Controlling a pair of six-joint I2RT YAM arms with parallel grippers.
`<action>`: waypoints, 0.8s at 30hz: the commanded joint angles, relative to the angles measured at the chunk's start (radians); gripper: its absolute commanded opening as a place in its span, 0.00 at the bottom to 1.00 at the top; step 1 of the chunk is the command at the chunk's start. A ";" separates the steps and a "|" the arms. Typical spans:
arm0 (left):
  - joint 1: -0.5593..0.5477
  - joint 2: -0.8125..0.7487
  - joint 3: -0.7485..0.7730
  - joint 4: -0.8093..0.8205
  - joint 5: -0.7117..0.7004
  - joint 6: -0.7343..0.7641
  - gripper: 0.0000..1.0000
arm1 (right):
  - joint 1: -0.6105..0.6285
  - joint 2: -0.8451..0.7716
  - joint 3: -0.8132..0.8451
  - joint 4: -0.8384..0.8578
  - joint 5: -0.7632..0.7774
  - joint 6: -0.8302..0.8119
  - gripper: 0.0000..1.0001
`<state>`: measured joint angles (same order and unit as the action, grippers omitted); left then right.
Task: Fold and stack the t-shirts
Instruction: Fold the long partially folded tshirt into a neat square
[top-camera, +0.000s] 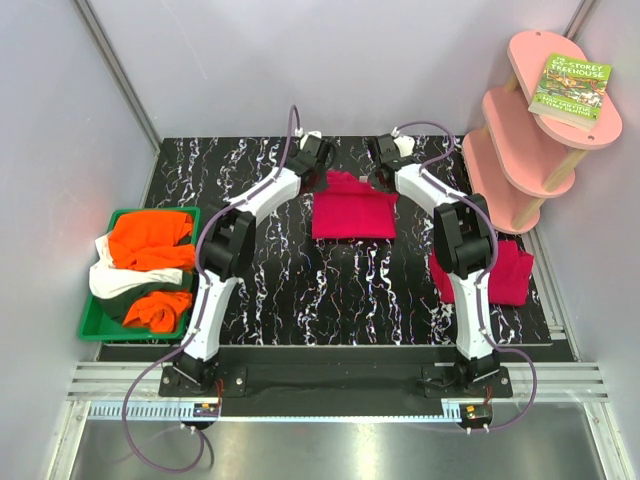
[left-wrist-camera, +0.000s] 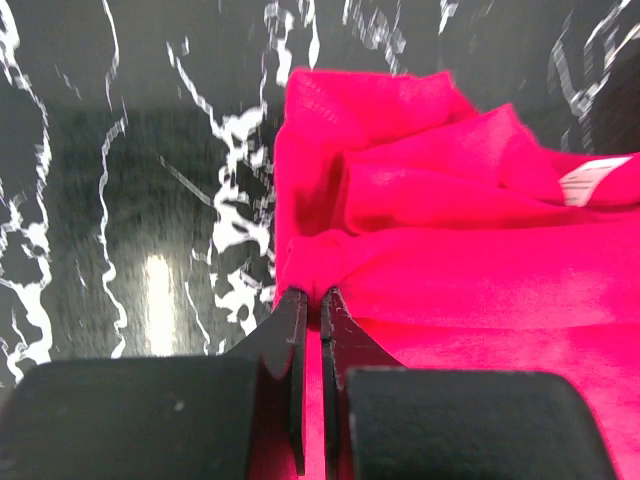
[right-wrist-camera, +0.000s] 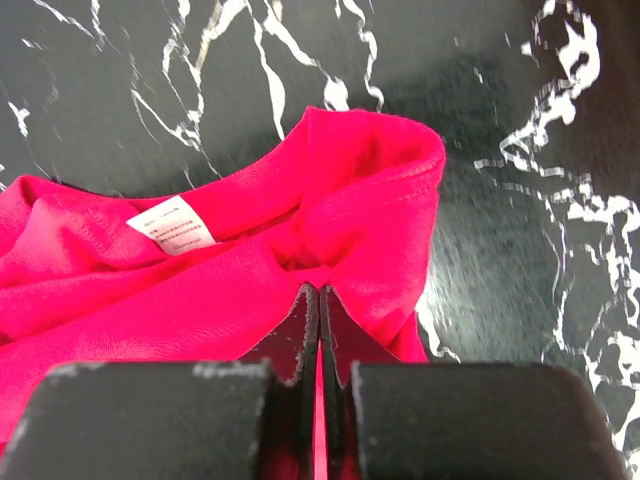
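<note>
A crimson-pink t-shirt (top-camera: 353, 213) lies partly folded at the back middle of the black marbled table. My left gripper (top-camera: 318, 172) is shut on its far left corner, the cloth (left-wrist-camera: 450, 230) pinched between the fingertips. My right gripper (top-camera: 381, 172) is shut on its far right corner; the cloth (right-wrist-camera: 340, 220) bunches ahead of the jaws, with a white label (right-wrist-camera: 170, 224) showing. Another crimson-pink t-shirt (top-camera: 508, 272) lies folded at the right edge, partly behind the right arm. Orange t-shirts (top-camera: 150, 238) and a white one (top-camera: 125, 280) are heaped in the tray.
A green plastic tray (top-camera: 95, 325) sits at the table's left edge. A pink tiered shelf (top-camera: 530, 140) stands at the back right with a green book (top-camera: 570, 88) on top. Grey walls enclose the table on the left, back and right.
</note>
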<state>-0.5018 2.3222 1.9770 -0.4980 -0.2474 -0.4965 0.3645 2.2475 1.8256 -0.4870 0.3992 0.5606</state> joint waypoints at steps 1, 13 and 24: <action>0.043 0.002 0.103 0.013 -0.041 0.053 0.00 | -0.047 0.014 0.079 0.033 0.064 -0.056 0.00; 0.051 0.023 0.137 0.006 -0.003 0.070 0.67 | -0.081 0.035 0.063 0.034 0.030 -0.039 0.26; 0.049 -0.135 -0.044 0.027 0.000 -0.030 0.99 | -0.027 -0.158 -0.097 0.130 0.015 -0.050 0.63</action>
<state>-0.4427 2.3283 1.9938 -0.4988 -0.2474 -0.4801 0.2852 2.2494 1.7779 -0.4000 0.3992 0.5255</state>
